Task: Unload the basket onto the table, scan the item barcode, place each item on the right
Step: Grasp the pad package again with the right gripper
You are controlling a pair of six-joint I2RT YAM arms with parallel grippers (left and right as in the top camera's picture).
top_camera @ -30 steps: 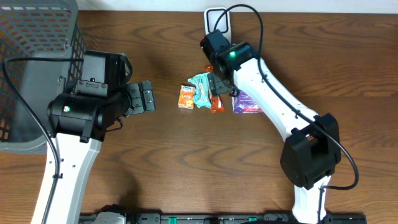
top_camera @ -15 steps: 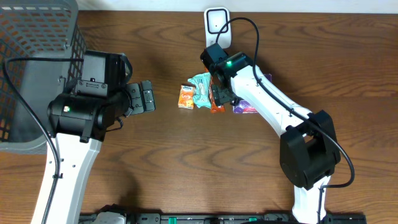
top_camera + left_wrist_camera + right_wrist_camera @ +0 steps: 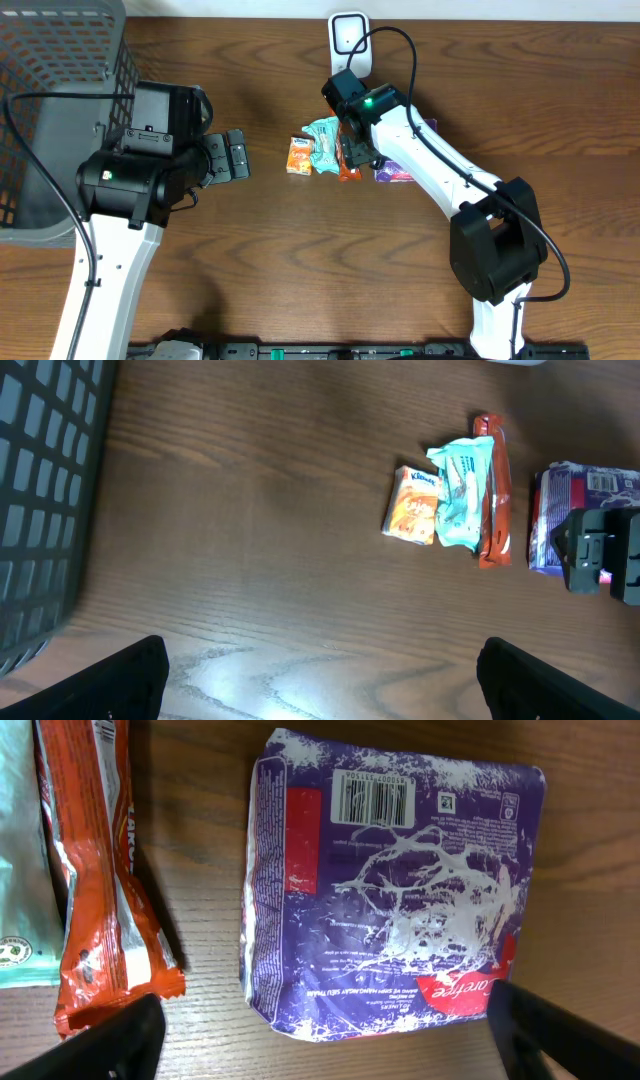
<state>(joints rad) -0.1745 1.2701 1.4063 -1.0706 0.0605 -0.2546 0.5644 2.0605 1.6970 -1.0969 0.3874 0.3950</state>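
Stage: early, by my reading. Nothing is lifted and no code faces the scanner [image 3: 347, 33].
Right gripper [image 3: 325, 1020]: the jaws are spread wide with nothing between them. It hangs over the 6 o'clock end of the purple packet [image 3: 390, 890]; whether the tips touch the wrapper cannot be told.
Task item: I take the purple packet to be the target, since the right gripper is directly above it. It lies flat on the table [image 3: 300, 260] at the 3 o'clock end of the row of goods, a little toward 1 o'clock from the table's centre.
Barcode [image 3: 375, 797]: it faces up near the packet's 12 o'clock edge in the right wrist view. It reads clearly from above but is not turned toward the scanner.
Scanner: white and upright at the table's 12 o'clock edge, near the row but apart from it.
Left gripper [image 3: 325, 680]: released and empty, at 9 o'clock from the row and well apart from it.
Neighbours: the orange-red bar [image 3: 100, 870] lies just beside the packet at its 9 o'clock, then the teal packet [image 3: 323, 140] and the orange tissue pack [image 3: 299, 155].
Basket [image 3: 60, 100]: at 10 o'clock; its contents cannot be told.
Done: only the approach over the packet.
Left: close on the packet, lift it, carry it toward 12 o'clock and present the code to the scanner.
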